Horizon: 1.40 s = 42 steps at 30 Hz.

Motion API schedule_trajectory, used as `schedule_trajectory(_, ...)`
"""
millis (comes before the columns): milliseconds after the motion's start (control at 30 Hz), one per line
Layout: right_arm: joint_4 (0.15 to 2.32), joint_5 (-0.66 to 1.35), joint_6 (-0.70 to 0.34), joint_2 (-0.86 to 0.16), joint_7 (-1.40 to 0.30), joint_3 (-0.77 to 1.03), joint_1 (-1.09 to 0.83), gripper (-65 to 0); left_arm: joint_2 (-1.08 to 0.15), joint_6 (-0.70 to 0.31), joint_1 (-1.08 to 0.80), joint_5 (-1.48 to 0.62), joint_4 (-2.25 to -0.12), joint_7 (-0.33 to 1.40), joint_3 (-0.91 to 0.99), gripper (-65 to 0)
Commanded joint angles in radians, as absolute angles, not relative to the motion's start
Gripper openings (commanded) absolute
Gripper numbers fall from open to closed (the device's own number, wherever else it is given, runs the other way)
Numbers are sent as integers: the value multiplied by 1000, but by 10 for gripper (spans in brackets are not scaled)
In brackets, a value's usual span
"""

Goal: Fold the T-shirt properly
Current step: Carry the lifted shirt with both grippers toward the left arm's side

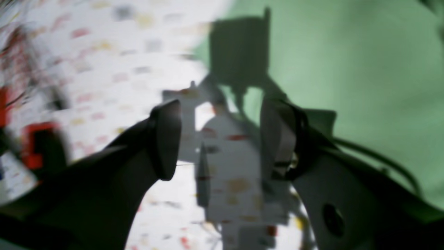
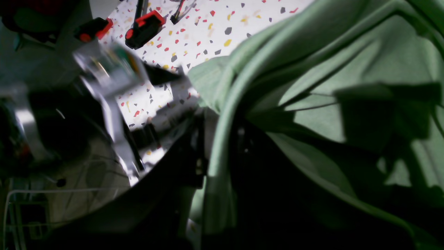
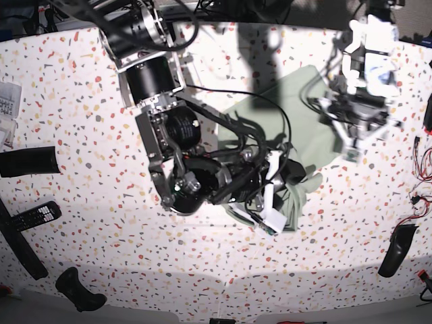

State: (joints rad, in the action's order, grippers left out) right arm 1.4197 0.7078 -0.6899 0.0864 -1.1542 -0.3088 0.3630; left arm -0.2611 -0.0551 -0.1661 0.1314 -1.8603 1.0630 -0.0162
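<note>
T-shirt (image 3: pixel 307 91) fabric bunches in the right gripper (image 2: pixel 223 149)'s closed jaws; the left gripper (image 1: pixel 222 139), open and empty, hovers at its flatter edge, contact apparently absent through blur.

The white table (image 3: pixel 101 236) was speckled with colored flecks; a remote control (image 3: pixel 36 216) lay at its eight o'clock edge.

Base: set high above the speckled table (image 3: pixel 88 223), facing steeply down, widest of the three. Left wrist: close above the same tabletop, looking down past blurred fingertips (image 1: pixel 166 139). Right wrist: very close, slanting across pale green cloth (image 2: pixel 367 59), shared by all views.
</note>
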Motion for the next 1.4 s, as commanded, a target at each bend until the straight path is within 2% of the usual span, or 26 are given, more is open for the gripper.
schedule_trajectory(0, 1433, 736, -698, 100, -1133, -308, 393, -650, -267, -49, -155, 138, -1905, 1058, 5, -320)
schedule_trajectory(200, 1433, 742, -698, 114, -1132, -308, 393, -650, -267, -48, -186, 199, -2038, 1056, 79, -319)
schedule_trajectory(367, 1433, 740, -698, 157, -1132, -319, 393, -650, -267, 52, -252, 360, -2044, 1109, 145, -319)
schedule_trajectory(733, 1433, 741, -698, 157, -1132, -492, 362, -650, -266, 54, -380, 365, -2044, 1080, 190, -319)
schedule_trajectory(933, 1433, 741, -698, 157, -1132, -558, 308, -650, -266, 54, -415, 279, -2044, 1068, 190, -319)
schedule_trajectory(1033, 1433, 739, -698, 157, -1132, -569, 296, -650, -266, 155, -463, 303, -2043, 981, 190, -319)
schedule_trajectory(1200, 1433, 737, -698, 157, -1131, -568, 299, -650, -266, 162, -567, 300, -2039, 1003, 190, -319)
schedule_trajectory(1367, 1433, 737, -698, 157, -1131, -568, 299, -650, -266, 128, -621, 64, -2039, 894, 189, -319)
